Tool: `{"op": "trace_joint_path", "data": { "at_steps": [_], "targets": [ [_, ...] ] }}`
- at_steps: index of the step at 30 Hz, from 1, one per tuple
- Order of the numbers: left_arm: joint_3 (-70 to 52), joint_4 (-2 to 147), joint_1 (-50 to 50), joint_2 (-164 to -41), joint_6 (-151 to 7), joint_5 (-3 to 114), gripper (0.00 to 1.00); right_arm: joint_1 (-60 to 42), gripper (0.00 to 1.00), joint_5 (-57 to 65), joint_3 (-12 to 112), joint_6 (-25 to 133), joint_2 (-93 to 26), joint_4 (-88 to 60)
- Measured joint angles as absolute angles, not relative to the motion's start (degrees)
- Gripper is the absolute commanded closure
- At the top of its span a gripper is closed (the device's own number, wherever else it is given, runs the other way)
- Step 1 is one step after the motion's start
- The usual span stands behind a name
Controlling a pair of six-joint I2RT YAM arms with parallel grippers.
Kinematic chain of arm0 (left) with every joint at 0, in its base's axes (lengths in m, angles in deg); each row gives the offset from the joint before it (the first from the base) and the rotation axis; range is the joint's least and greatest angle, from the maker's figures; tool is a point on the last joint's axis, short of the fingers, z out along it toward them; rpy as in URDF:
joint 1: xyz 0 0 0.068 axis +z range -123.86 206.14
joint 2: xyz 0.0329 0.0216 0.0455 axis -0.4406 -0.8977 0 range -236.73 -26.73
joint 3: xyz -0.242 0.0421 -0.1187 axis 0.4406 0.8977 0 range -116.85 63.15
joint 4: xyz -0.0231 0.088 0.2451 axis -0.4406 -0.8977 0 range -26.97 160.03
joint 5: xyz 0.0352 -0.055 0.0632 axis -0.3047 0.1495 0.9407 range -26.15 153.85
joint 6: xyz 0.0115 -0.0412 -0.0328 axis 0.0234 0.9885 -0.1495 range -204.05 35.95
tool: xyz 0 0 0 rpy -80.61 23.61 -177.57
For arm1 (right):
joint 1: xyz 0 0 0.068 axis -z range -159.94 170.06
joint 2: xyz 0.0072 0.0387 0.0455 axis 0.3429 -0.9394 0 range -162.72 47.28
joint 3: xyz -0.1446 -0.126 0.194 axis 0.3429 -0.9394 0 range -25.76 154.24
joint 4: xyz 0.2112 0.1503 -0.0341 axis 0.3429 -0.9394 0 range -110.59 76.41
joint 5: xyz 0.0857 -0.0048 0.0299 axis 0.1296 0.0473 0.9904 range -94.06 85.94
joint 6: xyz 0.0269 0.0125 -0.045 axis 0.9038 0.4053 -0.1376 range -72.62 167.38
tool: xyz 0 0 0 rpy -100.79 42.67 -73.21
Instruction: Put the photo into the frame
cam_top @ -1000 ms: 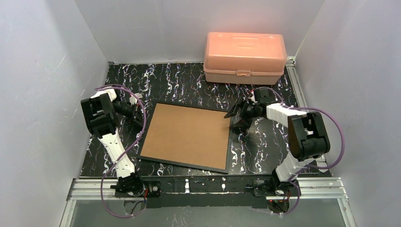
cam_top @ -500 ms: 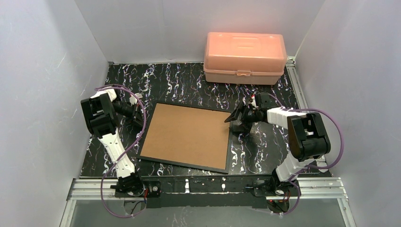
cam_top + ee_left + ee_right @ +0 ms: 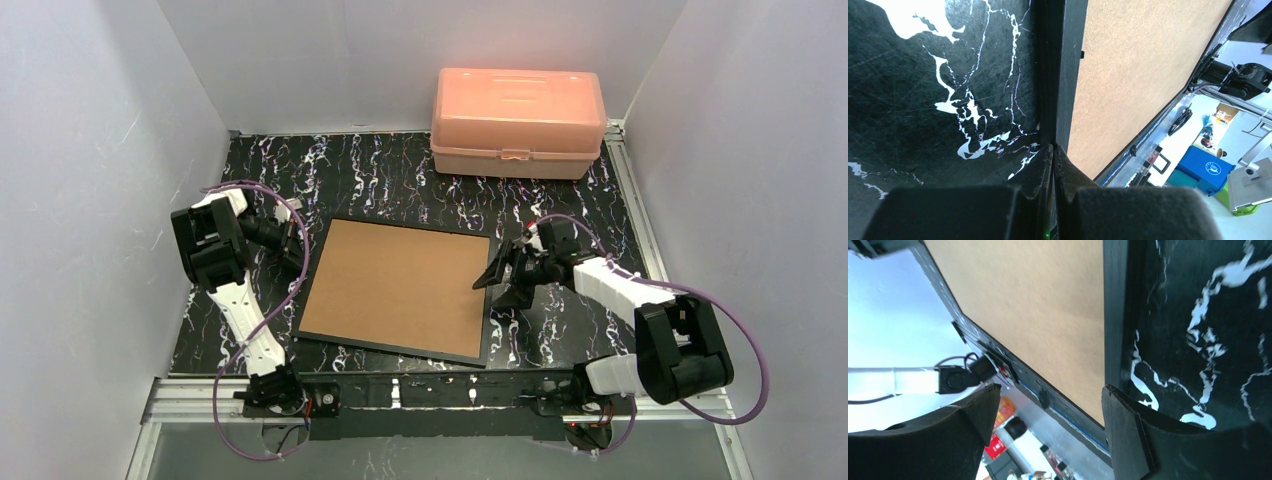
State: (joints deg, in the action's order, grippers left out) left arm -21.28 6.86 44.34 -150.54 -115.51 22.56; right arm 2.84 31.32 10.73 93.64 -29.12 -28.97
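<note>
The frame (image 3: 397, 288) lies face down in the middle of the table, brown fibreboard back up inside a thin black border; it also shows in the left wrist view (image 3: 1128, 65) and the right wrist view (image 3: 1038, 305). The photo is not in view. My left gripper (image 3: 297, 238) is shut and empty, its tips (image 3: 1053, 150) at the frame's left edge. My right gripper (image 3: 503, 282) is open and empty at the frame's right edge, one finger over the board, the other (image 3: 1125, 425) over the table beside the black border.
A pink plastic box (image 3: 518, 122) stands shut at the back right. The marbled black table (image 3: 400, 170) is walled in by white panels on three sides. A metal rail (image 3: 440, 392) runs along the near edge.
My right arm has swung nearer and lower along the frame's right edge, with its elbow drawn down toward the front. The left arm has not moved, and the frame has shifted slightly to the right.
</note>
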Motion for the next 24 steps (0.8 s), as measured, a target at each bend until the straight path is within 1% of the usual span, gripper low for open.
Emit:
{"op": "trace_joint_path", "data": {
  "at_steps": [3,9,24],
  "targets": [
    [-20.9,6.9,44.3,-150.5,-115.4,22.4,1.0,0.4,0.18,31.3,8.9,94.4,-29.0,-29.6],
    [-20.8,6.8,44.3,-150.5,-115.3,22.3,1.0,-1.5,0.18,31.0,6.4,96.5,-29.1,-29.4],
    [-20.6,7.8,44.5,-149.7,-115.4,23.0,1.0,-2.1,0.19,32.4,4.3,100.9,-30.3,-24.5]
  ]
}}
